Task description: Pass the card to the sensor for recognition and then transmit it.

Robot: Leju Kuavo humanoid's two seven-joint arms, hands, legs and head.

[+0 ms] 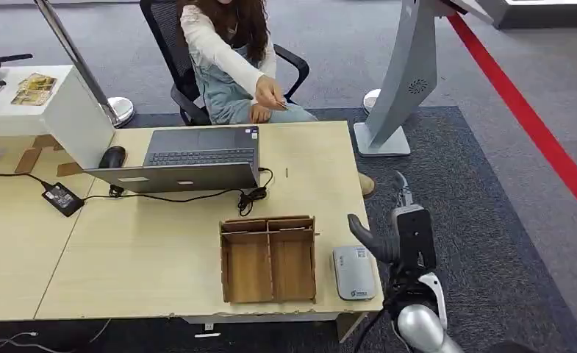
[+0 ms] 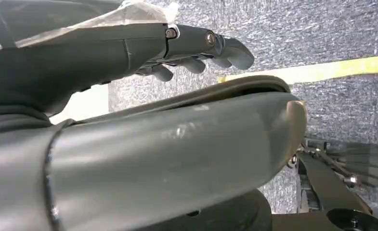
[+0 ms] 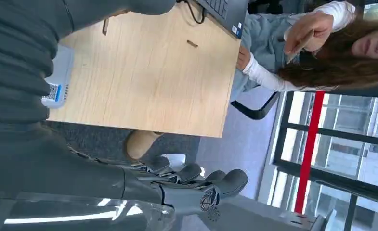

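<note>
Robot's right hand [image 1: 403, 220] at lower right, empty with fingers apart, beside the sensor [image 1: 354, 273]; a seated person holds the card [image 1: 279, 102] at upper centre; left hand [image 2: 196, 50] empty, fingers loosely apart

Right hand [image 1: 399, 220] raised, empty, left hand [image 2: 196, 48] empty, fingers extended

We see a smooth, pale wood table [image 1: 160, 250] and a brown box [image 1: 269, 259] of thin rough wood. The sensor [image 1: 354, 273] looks like shiny plastic. The carpet [image 1: 484, 220] is rough grey cloth.
</note>
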